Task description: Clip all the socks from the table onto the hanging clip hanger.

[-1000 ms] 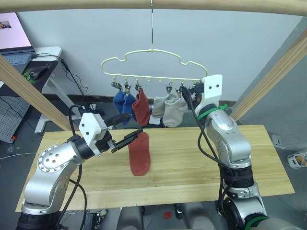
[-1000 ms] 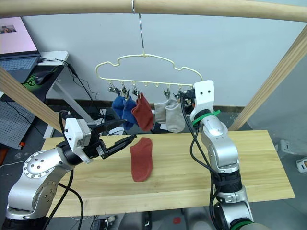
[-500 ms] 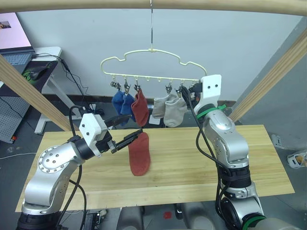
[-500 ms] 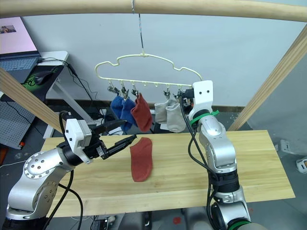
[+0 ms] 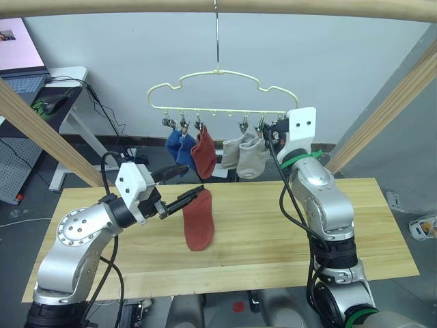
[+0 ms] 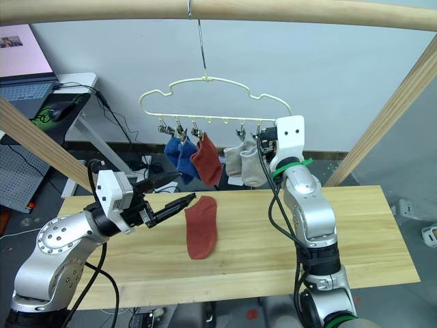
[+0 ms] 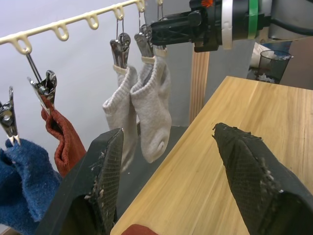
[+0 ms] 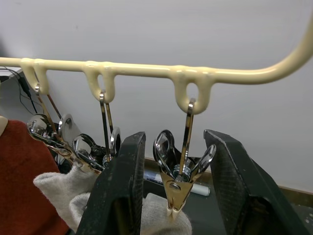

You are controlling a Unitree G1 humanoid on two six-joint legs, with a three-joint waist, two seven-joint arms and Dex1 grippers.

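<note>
I have the clip hanger [image 5: 217, 92] hanging by its metal hook from the wooden pole [image 5: 218, 5] overhead, above the far edge of the bench [image 5: 382, 232]. Five socks are pinned along its lower bar: two blue socks [image 5: 179, 147] toward the left end, one red sock [image 5: 203, 153] just beside them, then two grey socks [image 5: 247, 154] further right.

The last rust-red sock [image 5: 198, 220] lies flat on the bench, near the middle of the planks, its long axis running from the far edge toward the near edge.

My left gripper [image 5: 183, 188] hovers well above the bench just left of that sock's far end. Its jaws are spread and hold nothing; the lower fingertip only lines up with the sock's upper edge in my view, and is well above the fabric. In the left wrist view a sliver of the red sock shows between the two fingers, at their base, with the grey socks and the bare wood ahead.

My right gripper [image 8: 173, 196] is raised to the right end of the hanger bar. Its jaws are open on either side of the end clip [image 8: 182, 178], a silver clip hanging empty from its loop; the fingers stand beside it without squeezing it. The grey socks hang just beside that clip.
</note>
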